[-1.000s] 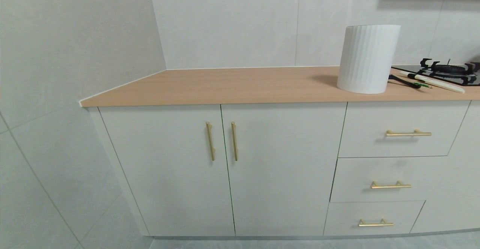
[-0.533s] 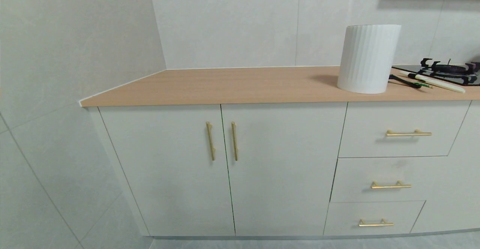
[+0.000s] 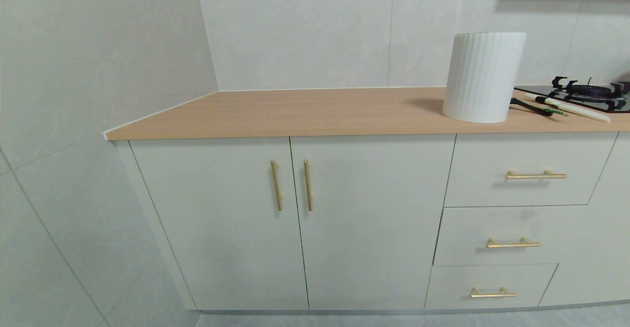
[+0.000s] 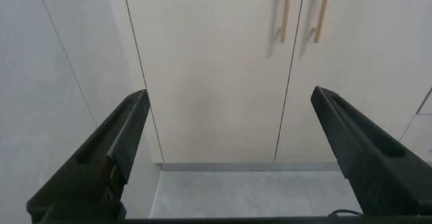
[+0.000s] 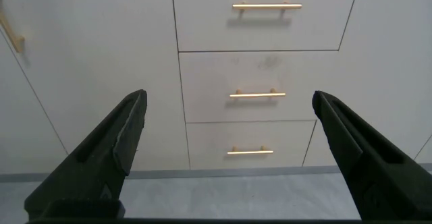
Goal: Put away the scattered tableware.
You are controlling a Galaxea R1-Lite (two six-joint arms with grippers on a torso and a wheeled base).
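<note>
A tall white ribbed holder (image 3: 483, 76) stands on the wooden countertop (image 3: 315, 113) toward the right. Just right of it lie a cream-handled utensil (image 3: 571, 107) and a dark utensil (image 3: 534, 107) with a green tip, by the hob's edge. My left gripper (image 4: 229, 116) is open, low down, facing the double cabinet doors (image 4: 300, 69). My right gripper (image 5: 229, 119) is open too, low down, facing the drawer stack (image 5: 266, 82). Neither holds anything.
A black gas hob (image 3: 588, 93) sits at the counter's far right. Tiled walls close the left side (image 3: 98, 56) and the back. Under the counter are two doors with gold handles (image 3: 291, 185) and three drawers (image 3: 521, 174). Grey floor (image 4: 250, 193) runs below.
</note>
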